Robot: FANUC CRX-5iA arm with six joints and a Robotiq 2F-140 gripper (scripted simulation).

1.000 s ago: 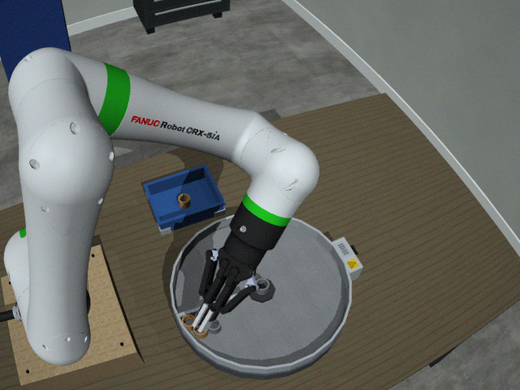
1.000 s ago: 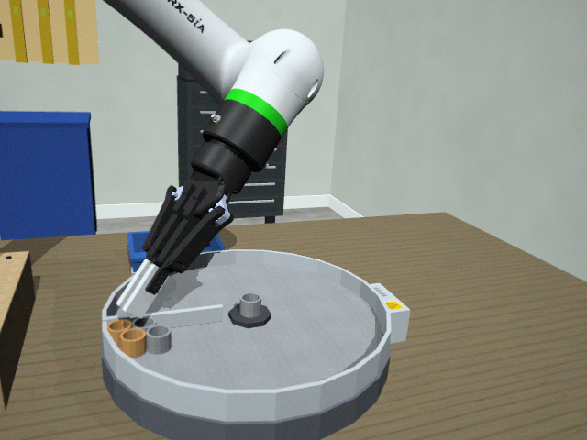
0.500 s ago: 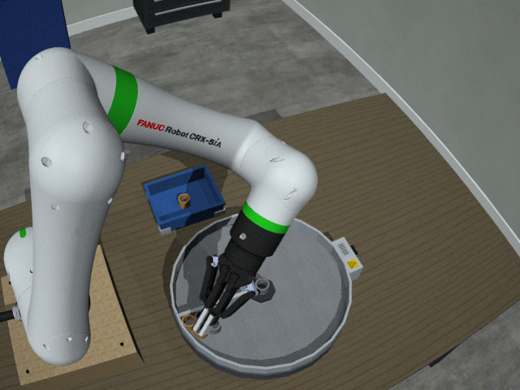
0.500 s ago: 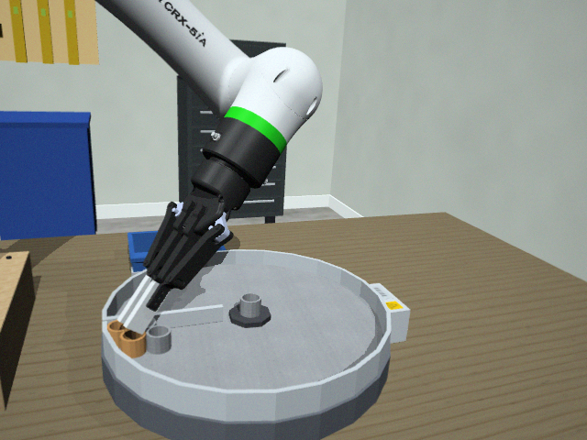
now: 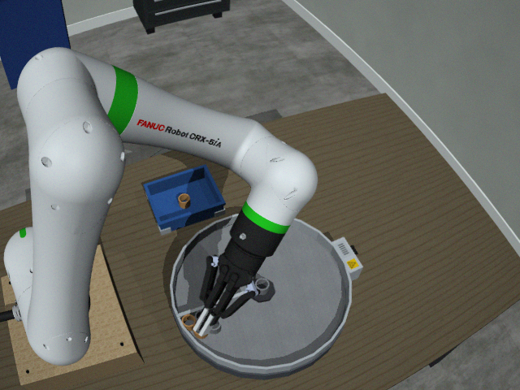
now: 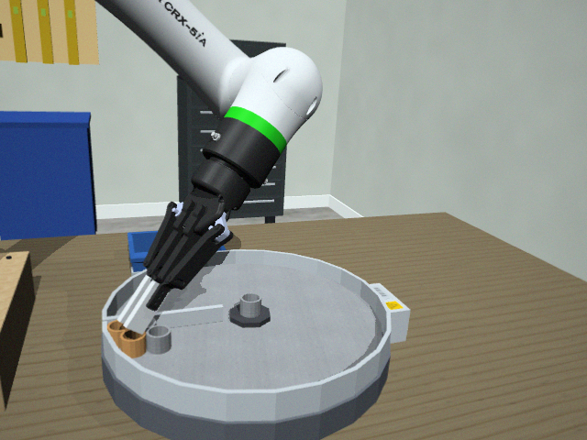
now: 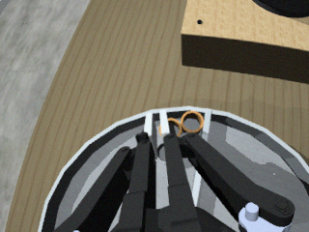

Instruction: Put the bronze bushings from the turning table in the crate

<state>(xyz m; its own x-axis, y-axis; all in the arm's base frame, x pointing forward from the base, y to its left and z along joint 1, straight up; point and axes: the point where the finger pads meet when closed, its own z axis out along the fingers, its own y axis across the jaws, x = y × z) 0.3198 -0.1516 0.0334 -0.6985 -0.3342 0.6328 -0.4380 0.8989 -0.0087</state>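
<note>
The gripper (image 5: 199, 333) (image 6: 129, 326) (image 7: 157, 120) is nearly closed and holds nothing, its tips at a bronze bushing (image 5: 202, 336) (image 6: 133, 346); contact is unclear. Just beside are another bronze bushing (image 5: 183, 322) (image 6: 113, 331) (image 7: 192, 131) and a steel one (image 5: 215, 331) (image 6: 159, 343). Farther off, the crate (image 5: 191, 220) (image 6: 137, 265) contains one bronze bushing (image 5: 184, 205).

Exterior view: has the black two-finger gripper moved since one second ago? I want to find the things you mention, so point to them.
Yes, the gripper (image 5: 199, 331) (image 6: 129, 326) (image 7: 157, 120) moved down, its jaws now lower against the turning table's grey rim (image 5: 262, 370) (image 6: 249, 404) (image 7: 188, 108).
</note>
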